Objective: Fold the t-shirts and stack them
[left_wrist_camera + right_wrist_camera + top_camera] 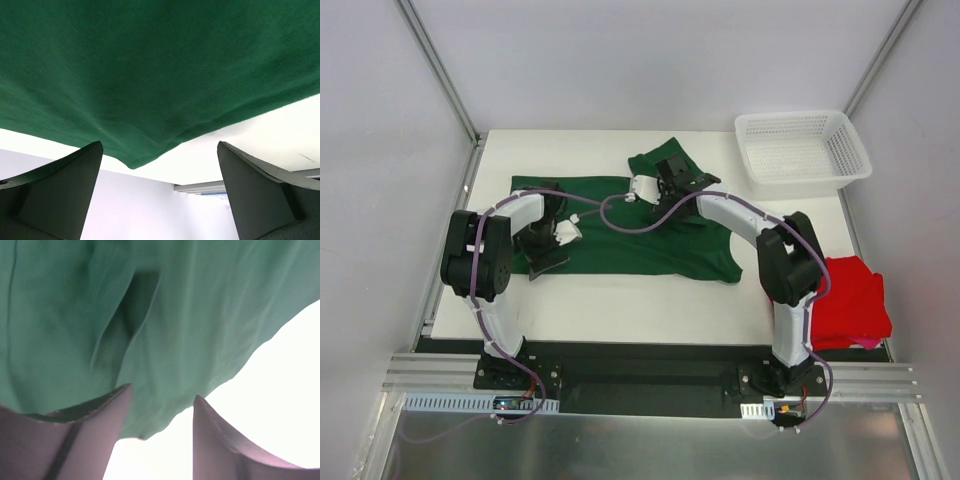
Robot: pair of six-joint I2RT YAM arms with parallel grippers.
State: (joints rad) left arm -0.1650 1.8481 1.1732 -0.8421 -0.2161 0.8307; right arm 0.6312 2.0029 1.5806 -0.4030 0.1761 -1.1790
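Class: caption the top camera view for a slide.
Left arm and right arm over a green t-shirt spread on the table; red t-shirt bunched at right, white basket beyond.

White table between pale grey walls, aluminium rail along the near edge.

You see a plain dark green t-shirt, a plain bright red t-shirt, a white mesh basket, white worktop.

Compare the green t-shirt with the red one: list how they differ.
The green t-shirt is dark green; the red t-shirt is bright red. The green t-shirt lies spread out, mostly flat, in the middle; the red t-shirt sits bunched at the near right corner. Both are plain, without prints.
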